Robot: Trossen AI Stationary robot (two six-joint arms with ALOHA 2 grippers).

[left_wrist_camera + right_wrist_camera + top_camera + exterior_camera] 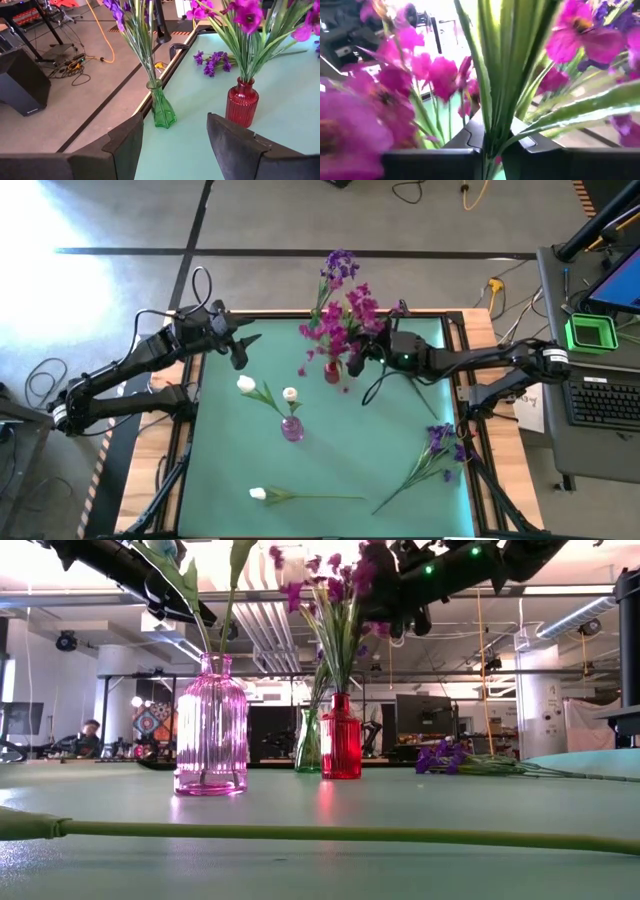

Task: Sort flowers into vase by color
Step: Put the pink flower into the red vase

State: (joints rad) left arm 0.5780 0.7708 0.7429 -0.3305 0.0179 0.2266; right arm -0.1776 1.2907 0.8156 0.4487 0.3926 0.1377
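Observation:
My right gripper (356, 362) is at the magenta flowers (345, 320) above the red vase (332, 371), shut on one flower's green stalk. In the low view, magenta stems (338, 650) run down into the red vase (341, 737). My left gripper (243, 348) hangs open left of that vase, touching nothing; its fingers frame the green vase (161, 106) and the red vase (242, 102). Violet flowers (340, 268) stand in the green vase. Two white buds (268, 393) stand in the pink vase (291, 428). A white bud (258, 494) and a violet bunch (440, 442) lie on the mat. My right gripper pinches the green stalk and leaves (492, 131) of a magenta flower between its two fingers (469, 141), below the blooms. The fingers come level from the table's right side, across the stalk. The stalk stands about upright over the red vase; its lower end is hidden by the fingers.
The green mat (400, 480) has open room between the pink vase and the violet bunch. The lying white bud's long stem (330, 833) crosses the near part. The green vase stands at the far edge, near the table frame (172, 50). A desk with a keyboard (605, 400) stands on the right.

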